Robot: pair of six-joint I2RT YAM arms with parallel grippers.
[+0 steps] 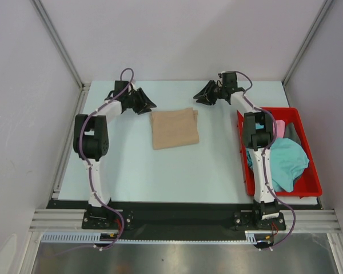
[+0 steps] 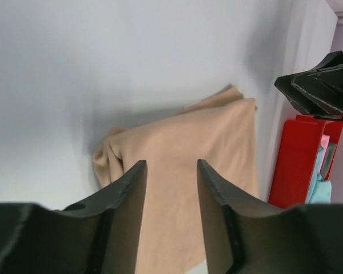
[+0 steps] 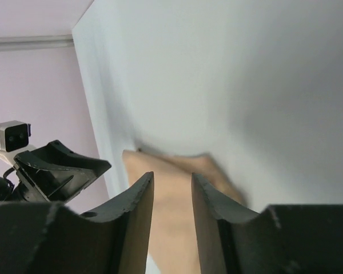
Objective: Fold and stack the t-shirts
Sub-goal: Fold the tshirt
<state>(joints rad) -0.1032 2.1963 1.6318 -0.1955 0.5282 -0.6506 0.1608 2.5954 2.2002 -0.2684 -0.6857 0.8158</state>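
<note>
A tan t-shirt (image 1: pixel 174 129) lies folded into a rectangle on the table's middle. My left gripper (image 1: pixel 151 104) hovers just off the shirt's far left corner, and my right gripper (image 1: pixel 198 98) off its far right corner. In the left wrist view the left gripper (image 2: pixel 171 165) stands open with nothing between its fingers, and the tan shirt (image 2: pixel 217 137) lies beyond them. The right gripper (image 3: pixel 172 178) is open too, with the shirt (image 3: pixel 217 177) on the table behind its empty gap. A teal t-shirt (image 1: pixel 287 162) and a pink one (image 1: pixel 280 128) lie crumpled in the red bin (image 1: pixel 306 188).
The red bin stands at the table's right edge, beside the right arm's base (image 1: pixel 262 211). White walls close the table at the back and on both sides. From the left wrist, the right gripper (image 2: pixel 323 85) and the red bin (image 2: pixel 297 160) show at the right.
</note>
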